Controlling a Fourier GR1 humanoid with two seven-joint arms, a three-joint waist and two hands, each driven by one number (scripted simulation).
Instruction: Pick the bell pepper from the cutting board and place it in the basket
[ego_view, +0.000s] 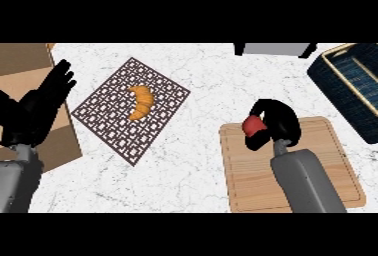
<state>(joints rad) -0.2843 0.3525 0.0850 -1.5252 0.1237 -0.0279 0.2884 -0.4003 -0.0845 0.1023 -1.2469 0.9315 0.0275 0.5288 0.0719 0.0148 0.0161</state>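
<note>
While the right hand (272, 125) has its fingers curled on the red bell pepper (253, 125) just over the cutting board (244, 172), seemingly only half enclosed, it could slip free on the carry up-right of the board to the basket (347, 80).

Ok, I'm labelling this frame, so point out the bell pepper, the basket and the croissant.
bell pepper (253, 125), head view, its red side showing beside the right hand's fingers.
basket (334, 53), head view, its tan rim.
croissant (142, 102), head view, its middle.
</note>
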